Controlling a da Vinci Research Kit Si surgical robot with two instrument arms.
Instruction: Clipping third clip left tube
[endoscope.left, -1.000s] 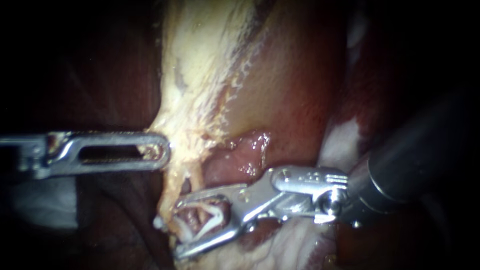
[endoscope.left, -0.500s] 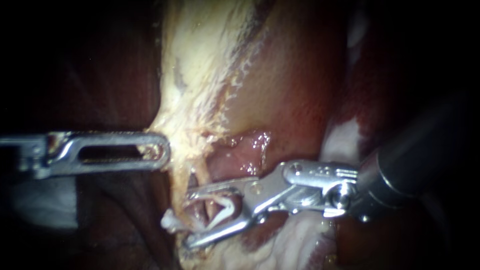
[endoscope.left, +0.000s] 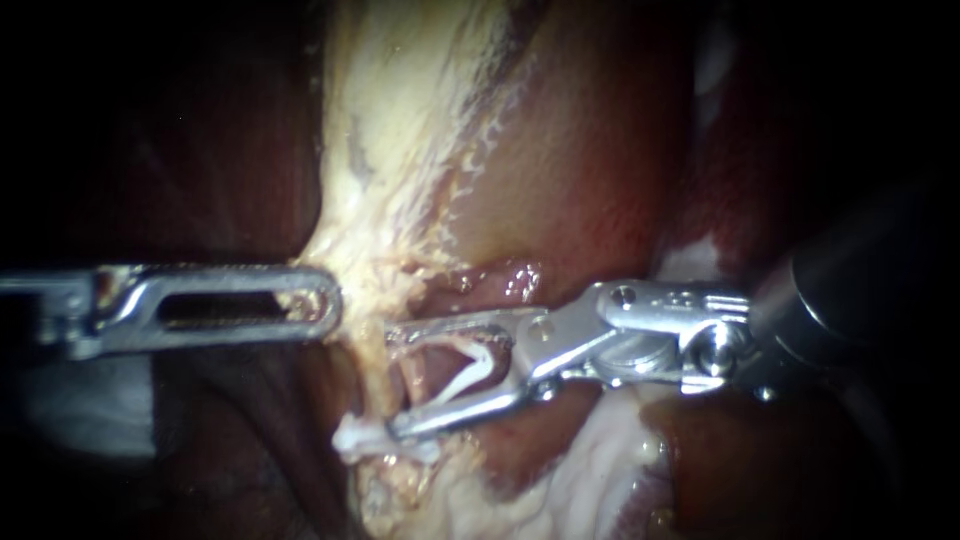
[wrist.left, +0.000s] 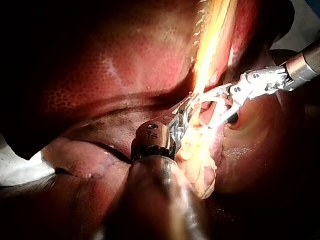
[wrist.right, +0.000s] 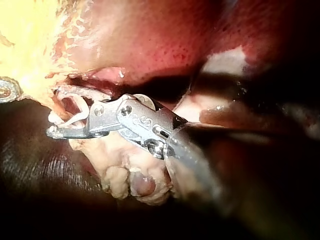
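Note:
My left instrument (endoscope.left: 318, 300) comes in level from the left, its slotted jaws shut on the edge of the pale yellow tissue (endoscope.left: 400, 130). My right instrument (endoscope.left: 393, 380) enters from the right. Its jaws stand wide apart and hold an open white clip (endoscope.left: 475, 368) between them. They straddle a thin pale tube (endoscope.left: 383, 375) that runs down from the yellow tissue. Another white clip (endoscope.left: 355, 437) sits on the tube beside the lower jaw. In the right wrist view the held clip (wrist.right: 75, 118) shows between the jaws of the right instrument (wrist.right: 55, 112).
Dark red liver (endoscope.left: 600, 150) fills the upper right behind the right instrument's shaft (endoscope.left: 860, 290). Lumpy pale tissue (endoscope.left: 560, 480) lies under the right instrument. In the left wrist view, the left instrument's shaft (wrist.left: 155, 195) crosses the foreground; the right instrument (wrist.left: 257, 82) is ahead of it.
My right instrument has moved up and to the right against the tissue, its jaws now higher on the tube. The left instrument has stayed still.

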